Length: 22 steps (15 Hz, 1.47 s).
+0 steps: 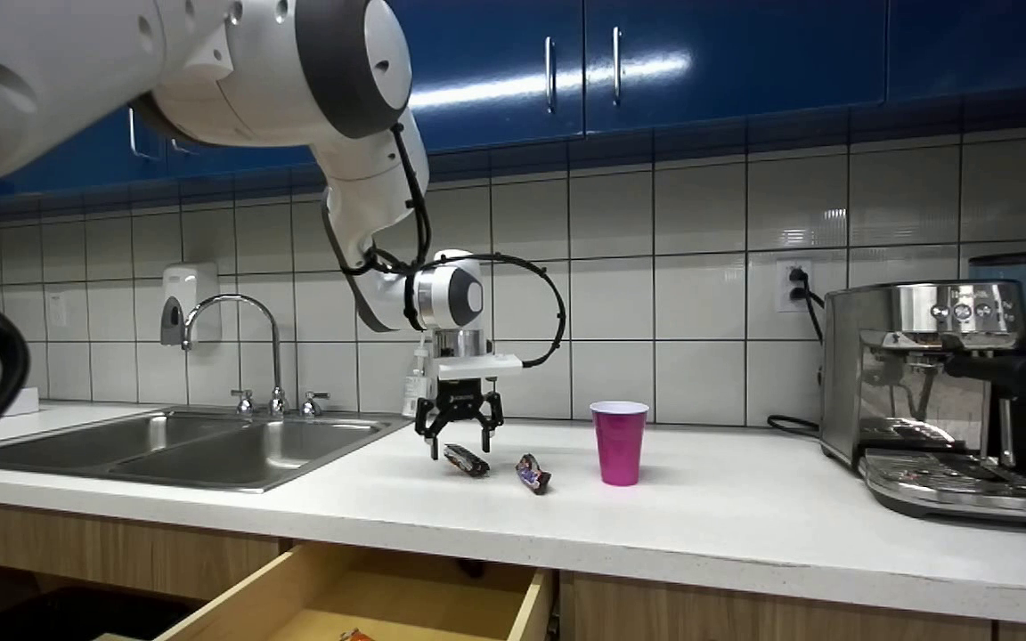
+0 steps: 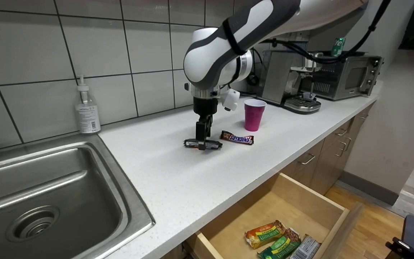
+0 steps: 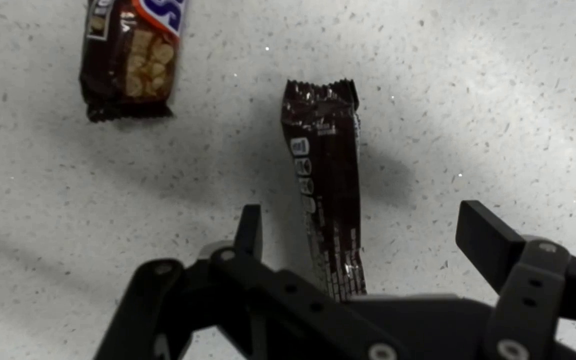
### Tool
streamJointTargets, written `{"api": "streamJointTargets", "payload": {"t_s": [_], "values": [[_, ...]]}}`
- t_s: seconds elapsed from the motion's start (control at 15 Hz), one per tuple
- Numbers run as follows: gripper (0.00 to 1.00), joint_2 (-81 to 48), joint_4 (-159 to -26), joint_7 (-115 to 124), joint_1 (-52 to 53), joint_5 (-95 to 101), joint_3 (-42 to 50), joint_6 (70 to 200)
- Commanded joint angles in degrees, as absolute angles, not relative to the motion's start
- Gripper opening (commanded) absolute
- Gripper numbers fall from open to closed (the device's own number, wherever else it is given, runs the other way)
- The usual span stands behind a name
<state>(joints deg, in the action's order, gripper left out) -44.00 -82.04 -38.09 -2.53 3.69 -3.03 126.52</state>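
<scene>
The gripper (image 1: 460, 443) is held low over the counter (image 1: 727, 499), pointed down, its fingers (image 3: 488, 245) spread wide and nothing gripped. In the wrist view the dark bar (image 3: 330, 175) is seen lying on the counter between the fingers; bare surface is shown on both sides of its wrapper, and it is placed nearer to one finger than to the other. Its end toward the gripper is partly covered in that view. Whether the counter is touched by the fingertips cannot be told. Just beside the dark bar, apart from it, a Snickers (image 2: 237, 138) is laid with its name facing an exterior view. Past the Snickers a pink cup (image 1: 620, 445), white inside, is stood upright. Farther along the counter a coffee machine (image 1: 847, 383) is placed, and beyond it, in an exterior view, an oven (image 2: 356, 77) is topped by a green can (image 2: 338, 46). On the opposite side of the bars a sink (image 2: 138, 212) is set into the counter, fitted with a tap (image 1: 276, 365); near its back corner a soap bottle (image 2: 87, 117) is stood. Below the counter's edge a drawer (image 2: 306, 196) is pulled out, and in it an orange packet (image 2: 265, 233), a green packet (image 2: 280, 246) and a pale packet (image 2: 306, 248) are laid side by side.
</scene>
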Motion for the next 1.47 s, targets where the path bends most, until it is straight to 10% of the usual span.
{"api": "streamJointTargets", "payload": {"t_s": [0.0, 0.07, 0.73, 1.4], "values": [[1.0, -45.8, -78.3, -36.5, -2.7, 4.5, -3.5, 123.5], [0.75, -46.0, -78.0, -36.6, -2.8, 4.5, -3.6, 123.1], [0.03, -44.8, -79.0, -36.6, -3.1, 4.3, -3.8, 124.3], [0.04, -35.8, -90.4, -39.5, -4.2, 4.2, -4.6, 126.0]]}}
